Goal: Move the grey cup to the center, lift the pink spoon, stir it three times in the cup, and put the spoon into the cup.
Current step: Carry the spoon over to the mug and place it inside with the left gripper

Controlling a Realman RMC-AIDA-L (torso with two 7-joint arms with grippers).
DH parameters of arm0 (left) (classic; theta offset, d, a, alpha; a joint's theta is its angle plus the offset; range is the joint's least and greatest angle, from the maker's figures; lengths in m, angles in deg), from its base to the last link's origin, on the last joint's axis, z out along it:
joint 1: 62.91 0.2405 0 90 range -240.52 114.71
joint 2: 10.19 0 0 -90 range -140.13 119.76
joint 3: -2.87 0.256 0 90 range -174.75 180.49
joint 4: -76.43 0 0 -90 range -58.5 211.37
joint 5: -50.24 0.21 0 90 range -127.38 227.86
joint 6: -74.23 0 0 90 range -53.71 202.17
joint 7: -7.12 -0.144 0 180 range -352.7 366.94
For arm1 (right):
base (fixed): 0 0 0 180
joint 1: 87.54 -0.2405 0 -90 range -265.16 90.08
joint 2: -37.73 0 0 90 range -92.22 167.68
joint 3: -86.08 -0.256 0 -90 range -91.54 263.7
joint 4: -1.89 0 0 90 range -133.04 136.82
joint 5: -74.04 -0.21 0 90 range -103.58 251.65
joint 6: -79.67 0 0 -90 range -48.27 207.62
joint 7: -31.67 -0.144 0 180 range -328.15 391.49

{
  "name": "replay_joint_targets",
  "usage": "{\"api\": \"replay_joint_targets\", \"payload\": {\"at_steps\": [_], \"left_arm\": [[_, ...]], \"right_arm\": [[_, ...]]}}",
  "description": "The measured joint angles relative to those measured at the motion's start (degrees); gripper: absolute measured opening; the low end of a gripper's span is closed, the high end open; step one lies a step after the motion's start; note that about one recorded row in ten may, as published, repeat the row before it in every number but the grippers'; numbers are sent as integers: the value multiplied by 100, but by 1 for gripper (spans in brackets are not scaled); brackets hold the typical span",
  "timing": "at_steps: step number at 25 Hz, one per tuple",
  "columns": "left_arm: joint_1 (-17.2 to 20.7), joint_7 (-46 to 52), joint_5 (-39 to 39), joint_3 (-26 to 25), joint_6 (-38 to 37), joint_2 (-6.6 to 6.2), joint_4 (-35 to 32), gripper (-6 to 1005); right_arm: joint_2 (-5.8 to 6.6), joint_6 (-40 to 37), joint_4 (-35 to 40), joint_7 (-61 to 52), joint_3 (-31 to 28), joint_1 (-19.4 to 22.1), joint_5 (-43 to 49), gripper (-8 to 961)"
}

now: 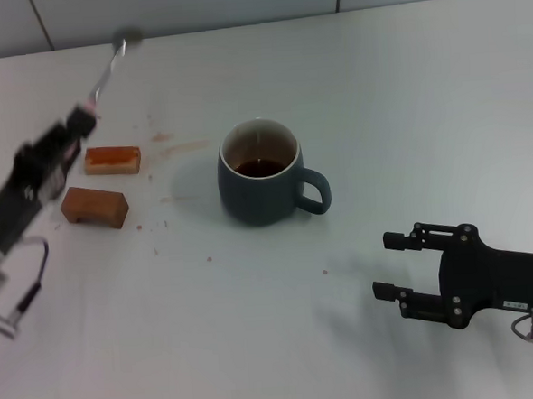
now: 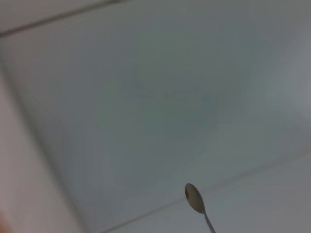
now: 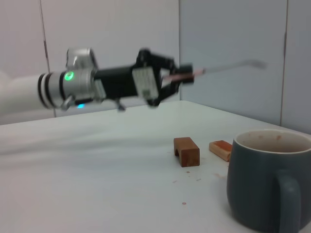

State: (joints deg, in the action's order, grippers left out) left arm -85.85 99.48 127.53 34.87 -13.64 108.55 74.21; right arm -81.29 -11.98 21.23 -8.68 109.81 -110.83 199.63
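Two brown blocks (image 1: pixel 103 182) were seen lying near the left edge of the white table (image 1: pixel 405 91), one behind the other, with crumbs scattered around them. The grey cup (image 1: pixel 263 174) stood upright around the middle of the table, its handle turned toward the right edge, and dark liquid was visible inside. The pink spoon (image 1: pixel 105 78) was held in the air by the left gripper (image 1: pixel 83 123), whose fingers were closed on the pink handle; the metal bowl pointed up and away toward the far edge, well apart from the cup. In the left wrist view, only the spoon's bowl and a short part of its stem were shown against the wall. The right gripper (image 1: pixel 390 266) was positioned low near the right front corner, its fingers spread apart and nothing held between them.
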Motion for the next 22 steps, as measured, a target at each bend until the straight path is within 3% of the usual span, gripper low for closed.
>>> {"api": "replay_joint_targets", "payload": {"at_steps": [6,7,8,11,12,13,15,16,17,21,22], "left_arm": [[-268,16,-1,554,-696,-15,-1465,135],[-328,68,-3,855,-808,-31,-2075,135],[-328,68,-3,855,-808,-31,-2075,135],[-379,157,6,1359,-830,-45,-3056,134],[-397,193,36,1658,-789,-59,-3704,134],[-397,193,36,1658,-789,-59,-3704,134],[-453,234,432,1879,-758,-74,-4671,134],[-453,234,432,1879,-758,-74,-4671,135],[-544,319,900,1912,-751,-72,-5377,135],[-729,492,1648,1893,-742,-70,-6121,135],[-885,591,2228,1889,-734,-76,-6593,135]], "right_arm": [[-6,-1,0,0,0,8,-16,642],[-7,4,0,0,-4,18,-22,642],[-7,4,0,0,-4,18,-22,642],[-10,11,-2,0,-11,30,-31,642],[-14,12,-8,0,-21,37,-33,642],[-14,12,-8,0,-21,37,-33,642],[-17,15,-18,0,-42,54,-35,642],[-17,15,-18,0,-42,54,-35,642],[-16,17,-51,1,-51,60,-36,642],[-13,61,-128,16,-63,63,-36,642],[-15,96,-149,27,-67,67,-36,642]]}}
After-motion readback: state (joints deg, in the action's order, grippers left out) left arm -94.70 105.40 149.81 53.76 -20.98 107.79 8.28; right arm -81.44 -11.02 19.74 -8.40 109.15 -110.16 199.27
